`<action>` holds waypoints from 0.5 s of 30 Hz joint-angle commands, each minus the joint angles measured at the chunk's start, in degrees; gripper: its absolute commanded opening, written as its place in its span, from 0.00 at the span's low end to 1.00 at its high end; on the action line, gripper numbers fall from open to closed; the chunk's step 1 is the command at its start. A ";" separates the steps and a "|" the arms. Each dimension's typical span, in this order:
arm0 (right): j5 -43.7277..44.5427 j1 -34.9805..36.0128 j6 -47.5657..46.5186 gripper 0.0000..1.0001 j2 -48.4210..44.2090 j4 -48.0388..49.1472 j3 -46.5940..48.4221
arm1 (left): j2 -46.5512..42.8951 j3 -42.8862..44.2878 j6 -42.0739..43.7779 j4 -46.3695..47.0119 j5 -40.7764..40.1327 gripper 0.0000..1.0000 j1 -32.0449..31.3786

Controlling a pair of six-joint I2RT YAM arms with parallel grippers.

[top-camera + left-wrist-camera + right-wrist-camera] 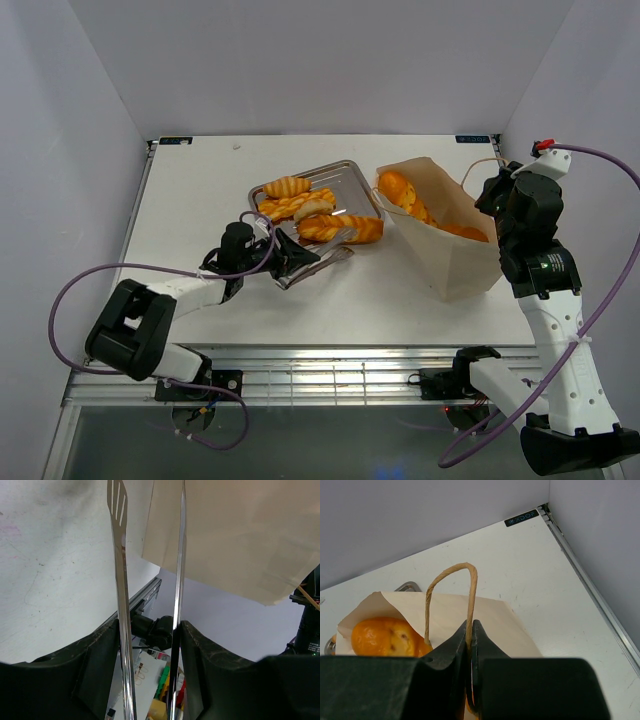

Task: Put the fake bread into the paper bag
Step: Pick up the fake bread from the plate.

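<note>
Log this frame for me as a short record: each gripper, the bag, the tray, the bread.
left gripper: holds metal tongs, nothing between their arms
right gripper: shut on string handle
paper bag: upright, mouth up
fake bread: some inside bag
pastries: several on tray

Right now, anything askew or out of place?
The paper bag stands upright, mouth up, its handle pinched in the right gripper. Fake bread sits at the mouth.
</note>
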 commanded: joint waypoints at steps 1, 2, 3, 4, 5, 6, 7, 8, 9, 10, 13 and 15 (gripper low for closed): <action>-0.16 -0.29 -0.02 0.08 -0.82 0.78 2.25 | 1.35 0.45 -1.72 4.69 -0.61 0.61 0.41; -0.07 -0.29 -0.02 0.08 -0.82 0.78 2.16 | 1.88 0.71 -1.89 4.87 -0.70 0.61 0.32; -0.07 -0.29 -0.02 0.08 -0.73 0.78 2.16 | 2.49 1.41 -2.07 5.05 -0.70 0.61 0.32; -0.07 -0.29 -0.02 0.08 -0.82 0.78 2.16 | 3.72 1.77 -2.16 5.48 -0.70 0.61 0.32; -0.16 -0.29 -0.11 0.08 -0.82 0.78 2.25 | 4.34 2.03 -2.33 5.84 -0.97 0.61 0.32; -0.07 -0.29 -0.11 0.08 -0.82 0.78 2.25 | 4.95 2.47 -2.68 6.01 -1.05 0.61 0.41; -0.07 -0.29 -0.11 0.08 -0.91 0.78 2.16 | 6.09 2.74 -2.86 6.54 -1.14 0.61 0.41; -0.16 -0.29 -0.11 0.08 -0.91 0.78 2.16 | 6.80 2.91 -3.12 6.80 -1.23 0.61 0.32; -0.07 -0.29 -0.11 0.08 -1.00 0.78 2.16 | 7.33 3.00 -3.39 7.15 -1.23 0.60 0.32; -0.07 -0.29 -0.11 0.08 -1.00 0.78 2.16 | 7.94 3.18 -3.82 7.85 -1.41 0.60 0.41; -0.07 -0.29 -0.11 0.08 -0.91 0.78 2.16 | 9.18 3.61 -4.27 8.56 -2.55 0.59 0.41; 0.02 -0.29 -0.20 0.08 -0.91 0.78 2.16 | 9.88 3.97 -4.27 8.65 -3.34 0.59 0.41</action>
